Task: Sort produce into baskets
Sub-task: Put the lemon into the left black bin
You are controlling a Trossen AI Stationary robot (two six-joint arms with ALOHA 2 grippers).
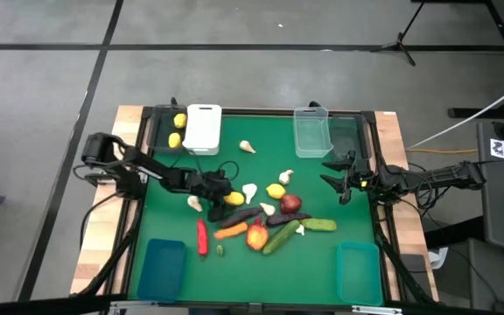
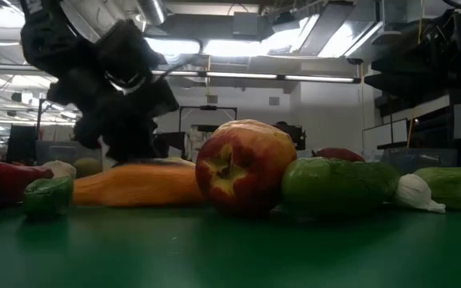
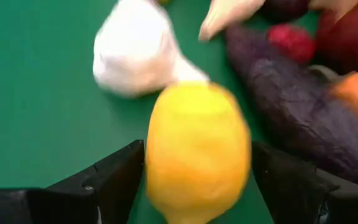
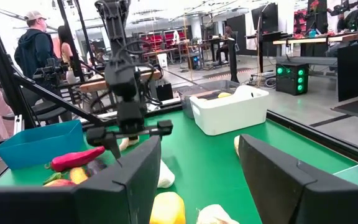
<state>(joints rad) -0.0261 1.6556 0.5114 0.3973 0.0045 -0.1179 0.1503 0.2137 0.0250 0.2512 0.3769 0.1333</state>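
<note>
Produce lies scattered mid-table. My left gripper (image 1: 226,198) is open, slanting down over a yellow lemon (image 3: 197,152). Its two fingers (image 3: 114,177) stand close on either side of the lemon, which rests on the green mat beside a white garlic bulb (image 3: 135,53) and a dark eggplant (image 3: 297,112). At the table's right side my right gripper (image 1: 340,180) hangs open and level above the mat, with nothing between its fingers (image 4: 197,168). Two lemons (image 1: 178,129) lie in the dark bin at the far left.
A white bin (image 1: 203,128), a clear bin (image 1: 312,131) and a dark bin (image 1: 348,133) line the far edge. Teal bins (image 1: 162,267) (image 1: 358,273) stand at the near corners. A chili (image 1: 202,236), carrot (image 1: 231,231), cucumbers (image 1: 319,225) and red fruits (image 1: 290,203) lie near the lemon. People stand beyond the table.
</note>
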